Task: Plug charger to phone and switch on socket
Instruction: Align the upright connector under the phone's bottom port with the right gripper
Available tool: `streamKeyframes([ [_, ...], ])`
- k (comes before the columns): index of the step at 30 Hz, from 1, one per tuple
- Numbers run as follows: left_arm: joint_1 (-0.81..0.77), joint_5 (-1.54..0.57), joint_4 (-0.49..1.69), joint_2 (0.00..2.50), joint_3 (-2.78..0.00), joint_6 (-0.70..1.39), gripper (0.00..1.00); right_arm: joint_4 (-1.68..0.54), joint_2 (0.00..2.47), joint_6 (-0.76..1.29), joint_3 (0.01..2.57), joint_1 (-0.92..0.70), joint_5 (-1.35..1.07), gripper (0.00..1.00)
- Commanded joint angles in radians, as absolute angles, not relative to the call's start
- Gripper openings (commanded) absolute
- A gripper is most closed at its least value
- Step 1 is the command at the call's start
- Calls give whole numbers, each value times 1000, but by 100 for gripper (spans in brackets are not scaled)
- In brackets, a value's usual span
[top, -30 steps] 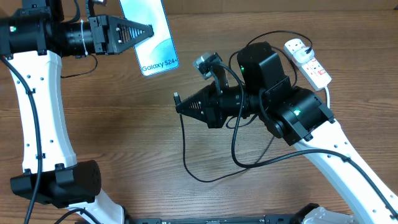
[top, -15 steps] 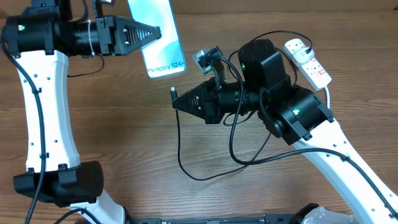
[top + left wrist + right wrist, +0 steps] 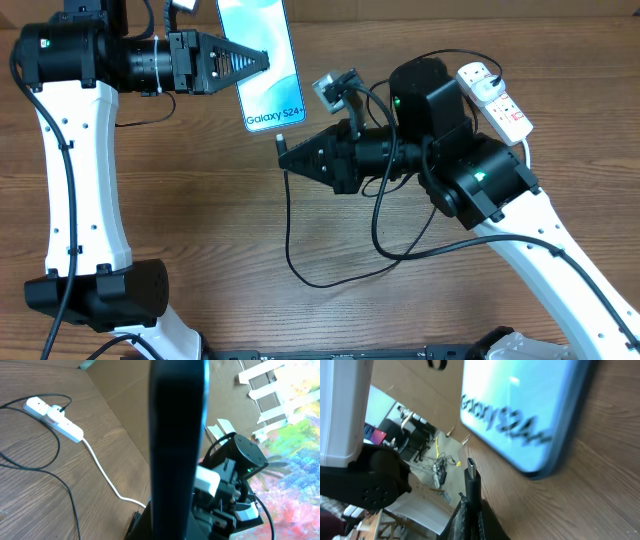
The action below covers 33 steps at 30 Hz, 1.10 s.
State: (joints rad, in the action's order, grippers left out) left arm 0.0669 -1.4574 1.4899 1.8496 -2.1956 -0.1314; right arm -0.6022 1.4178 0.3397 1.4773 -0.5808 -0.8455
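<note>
My left gripper (image 3: pixel 262 60) is shut on the phone (image 3: pixel 262 62), a slim smartphone with a light blue "Galaxy S24+" screen, held above the table at the top centre. In the left wrist view it shows edge-on as a dark bar (image 3: pixel 177 445). My right gripper (image 3: pixel 288 160) is shut on the charger's small plug tip (image 3: pixel 472 476), which points at the phone's lower edge (image 3: pixel 520 415) with a gap between them. The black charger cable (image 3: pixel 300 270) loops over the table. The white socket (image 3: pixel 494 99) lies at the far right with the charger head plugged in.
The socket's white cord (image 3: pixel 102 472) trails along the wooden table (image 3: pixel 200 220). The socket also shows in the left wrist view (image 3: pixel 52 419). A cardboard wall (image 3: pixel 125 390) stands behind the table. The right arm's body (image 3: pixel 450 160) sits between phone and socket.
My left gripper has moved the phone to the right, toward the right gripper. My right gripper with the plug tip has shifted slightly up toward the phone.
</note>
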Motion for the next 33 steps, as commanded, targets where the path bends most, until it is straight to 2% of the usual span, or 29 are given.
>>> streamKeyframes([
  [1,67,-1485,1491,1839,-2220,-154,4,-596,1419,341,1495,-564,-859,4],
  [33,51,-1493,1494,1839,-2220,-154,4,-602,1433,349,1494,-568,-877,4],
])
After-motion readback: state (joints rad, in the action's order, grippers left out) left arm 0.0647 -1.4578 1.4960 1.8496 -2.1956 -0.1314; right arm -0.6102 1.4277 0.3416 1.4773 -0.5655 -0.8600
